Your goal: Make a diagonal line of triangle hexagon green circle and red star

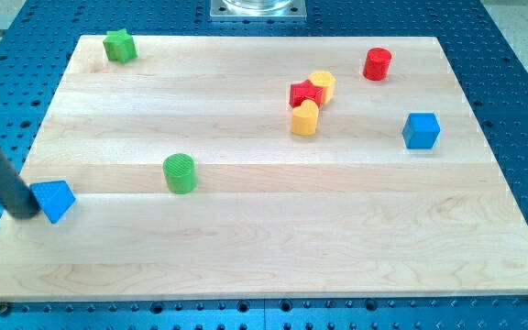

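My tip [26, 213] rests on the board at the view's left edge, touching the left side of the blue triangle [54, 199]. The green circle [181, 173] stands right of the triangle, left of the board's middle. The red star [306, 93] lies in the upper right part, touching the yellow hexagon [323, 84] on its right. A second yellow block [305, 117], its shape unclear, sits just below the star.
A green star-like block [119, 45] sits at the board's top left corner. A red cylinder [377, 64] stands at the upper right. A blue cube [421, 130] lies near the right edge. The wooden board [264, 266] lies on a blue perforated table.
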